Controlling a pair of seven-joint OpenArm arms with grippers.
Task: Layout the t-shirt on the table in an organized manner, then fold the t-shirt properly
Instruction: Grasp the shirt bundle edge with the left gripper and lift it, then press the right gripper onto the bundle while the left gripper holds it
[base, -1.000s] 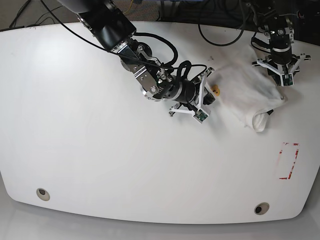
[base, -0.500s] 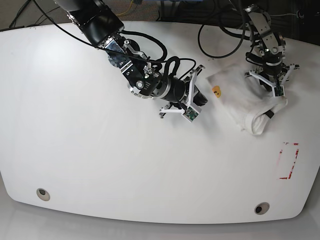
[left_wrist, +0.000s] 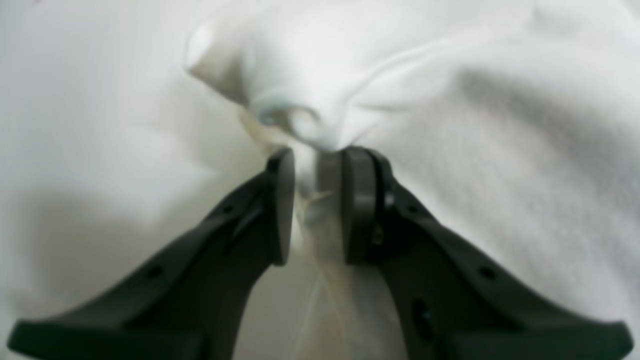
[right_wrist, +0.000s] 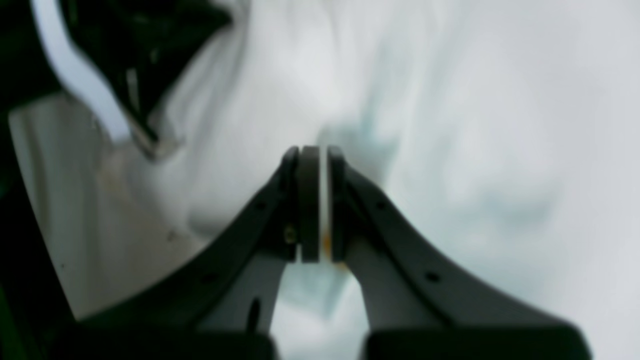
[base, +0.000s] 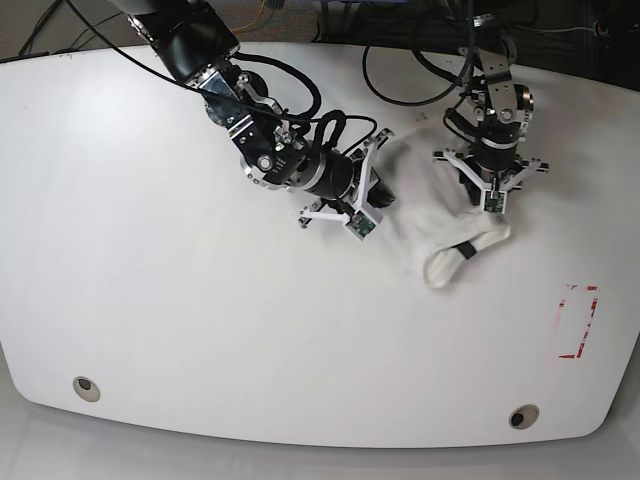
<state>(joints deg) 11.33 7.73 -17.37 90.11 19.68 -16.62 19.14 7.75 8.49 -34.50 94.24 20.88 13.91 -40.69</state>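
Two arms meet over the upper right part of the table (base: 150, 330), with the shirt (base: 425, 205) bunched between them. Left in the base view, the right gripper (base: 378, 192) is raised and points rightward into the shirt's left edge; its wrist view shows the jaws pressed almost together, a thin sliver of white cloth and a trace of orange caught between the pads (right_wrist: 310, 205). The shirt (right_wrist: 450, 125) fills that view as blurred folds. The shirt forms a crumpled band, its long axis running from the upper left, near the right gripper, down to the lower right, ending in a rolled end pointing toward the table's near edge. Further right, the left gripper (base: 487, 190) points steeply down onto the shirt's right side; its wrist view shows the pads (left_wrist: 282, 200) narrowly apart and clamped on a twisted pinch of cloth (left_wrist: 305, 130). Well apart, at far right, lies a red tape outline (base: 578, 322).
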